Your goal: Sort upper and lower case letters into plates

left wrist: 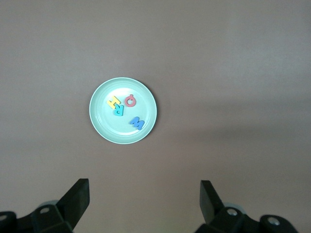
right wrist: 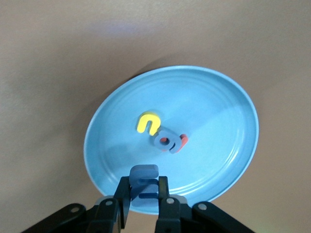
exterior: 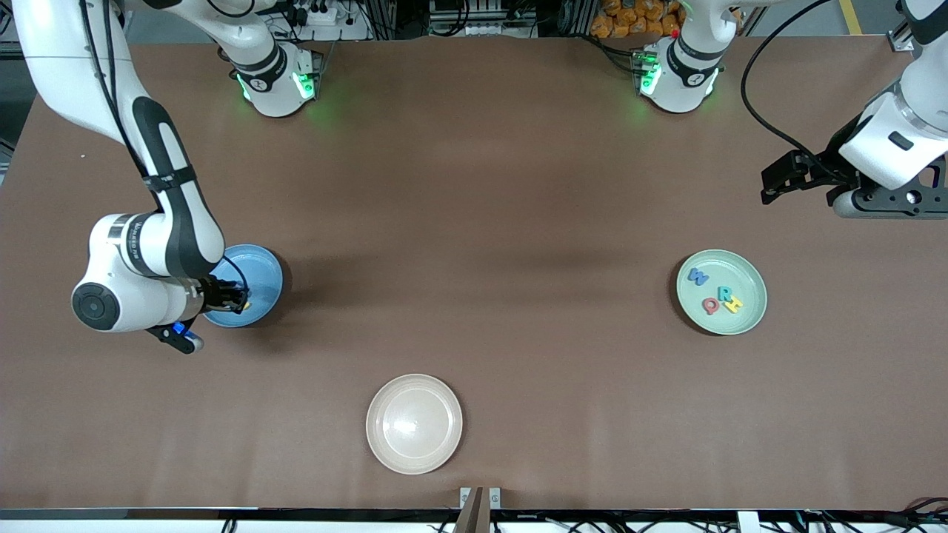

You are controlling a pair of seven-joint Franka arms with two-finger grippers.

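The right arm [exterior: 148, 252] hides part of the blue plate [exterior: 259, 270] in the front view. Its held blue letter [right wrist: 145, 174] cannot be read.

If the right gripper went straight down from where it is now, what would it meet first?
Most likely the bare floor of the sky blue round plate. The right gripper, shut on a blue-grey foam letter, hangs over the plate's rim area, apart from the yellow letter and the grey and red letters. Depth is unclear.

A brown table [exterior: 474, 222] fills the view — cables [exterior: 459, 18] clutter its top edge.
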